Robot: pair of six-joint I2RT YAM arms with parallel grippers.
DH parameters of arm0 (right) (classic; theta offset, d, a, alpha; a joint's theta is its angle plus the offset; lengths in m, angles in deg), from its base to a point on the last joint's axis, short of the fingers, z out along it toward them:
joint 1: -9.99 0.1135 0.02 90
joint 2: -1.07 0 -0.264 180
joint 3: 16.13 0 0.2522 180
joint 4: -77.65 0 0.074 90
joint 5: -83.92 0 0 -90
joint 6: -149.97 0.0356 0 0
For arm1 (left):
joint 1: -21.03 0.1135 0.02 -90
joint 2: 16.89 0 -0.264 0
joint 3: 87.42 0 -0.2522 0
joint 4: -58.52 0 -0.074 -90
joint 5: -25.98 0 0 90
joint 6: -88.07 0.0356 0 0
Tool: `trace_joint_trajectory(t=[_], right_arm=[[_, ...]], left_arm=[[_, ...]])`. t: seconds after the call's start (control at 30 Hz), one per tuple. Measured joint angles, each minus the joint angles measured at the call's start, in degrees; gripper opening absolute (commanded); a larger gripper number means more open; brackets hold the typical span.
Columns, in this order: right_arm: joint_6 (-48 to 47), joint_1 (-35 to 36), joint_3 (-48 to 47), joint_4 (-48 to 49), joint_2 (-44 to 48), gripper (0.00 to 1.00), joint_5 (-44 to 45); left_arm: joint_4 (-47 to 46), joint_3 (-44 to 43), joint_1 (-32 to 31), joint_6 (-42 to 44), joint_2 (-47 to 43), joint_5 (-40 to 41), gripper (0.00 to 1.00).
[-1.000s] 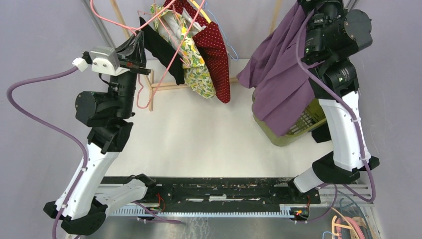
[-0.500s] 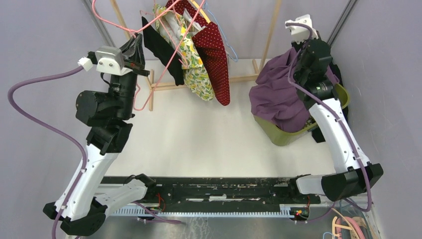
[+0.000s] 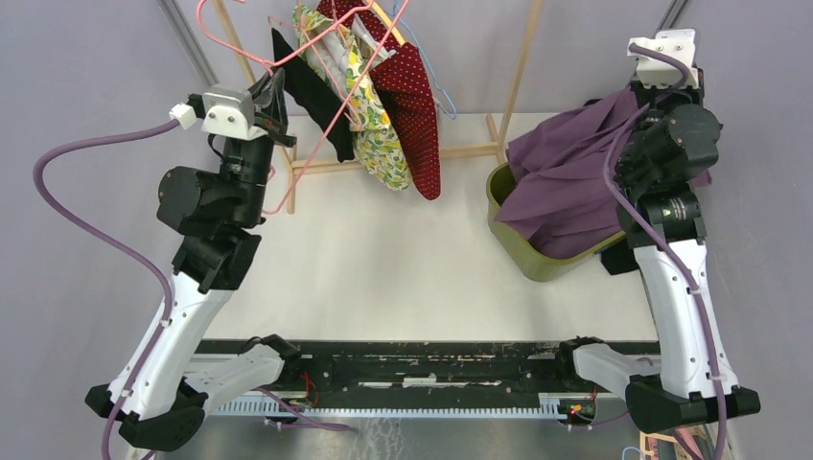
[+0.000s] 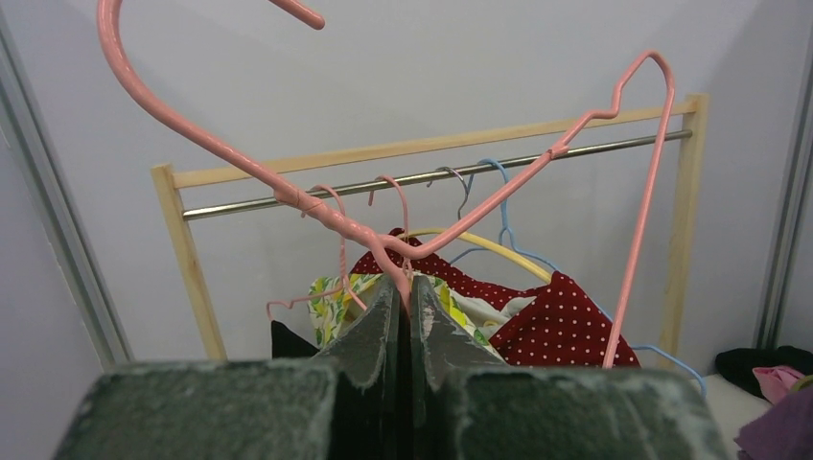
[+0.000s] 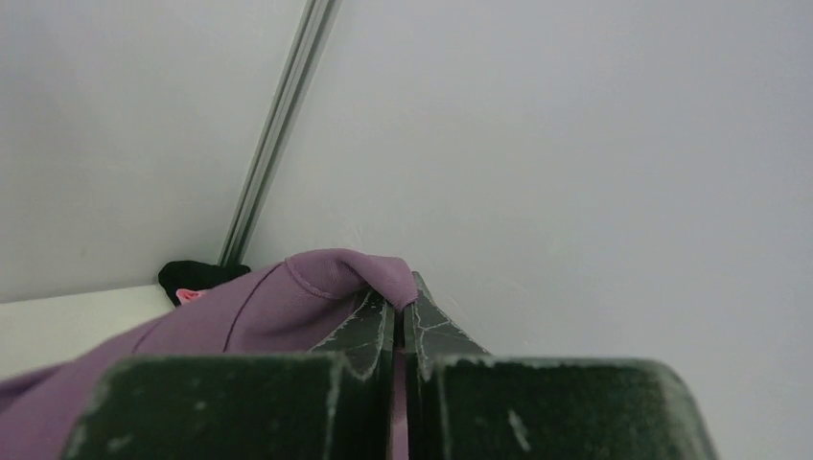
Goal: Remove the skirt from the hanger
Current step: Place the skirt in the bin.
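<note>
A: What is changing?
B: The right claw, pinching the purple skirt, is carrying it over the green basket.
A: And the hanger?
B: The left claw is gripping it, bare.

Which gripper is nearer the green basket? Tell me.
Right. The right gripper holds the purple skirt above the green basket; the left gripper clamps the pink hanger across the table.
</note>
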Motion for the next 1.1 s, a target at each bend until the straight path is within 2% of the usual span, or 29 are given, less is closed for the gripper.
trace_joint_trajectory(t=[0.17, 0.4, 0.6, 0.8, 1.03, 1.07, 1.1], right_arm=[[1.31, -0.13, 0.22, -0.68, 1.57, 0.01, -0.09], [9.51, -0.13, 9.53, -5.70, 4.66, 0.01, -2.36], [18.56, -0.13, 12.85, -11.43, -1.18, 0.01, -9.14], [27.67, -0.11, 13.84, -11.82, -6.82, 0.01, -16.31], [42.91, 0.20, 28.04, -10.14, -5.86, 0.01, -21.11], [45.00, 0.35, 30.34, -10.38, -5.57, 0.07, -21.59], [47.17, 0.39, 32.63, -10.82, -5.31, 0.18, -22.01]], left_arm=[[-0.09, 0.98, 0.00, 0.00, -0.35, -0.02, 0.03], [0.15, 1.44, 0.00, 0.00, -0.35, 0.00, 0.03], [0.79, 1.44, 0.00, 0.02, -0.50, 0.42, 0.03], [2.16, 1.44, 0.00, 0.15, -1.53, 2.60, 0.03], [3.80, 1.42, 0.00, 2.29, -3.10, 5.44, 0.03], [3.96, 1.40, 0.00, 2.40, -3.10, 5.79, 0.03], [4.00, 1.38, 0.00, 2.43, -3.06, 6.03, 0.03]])
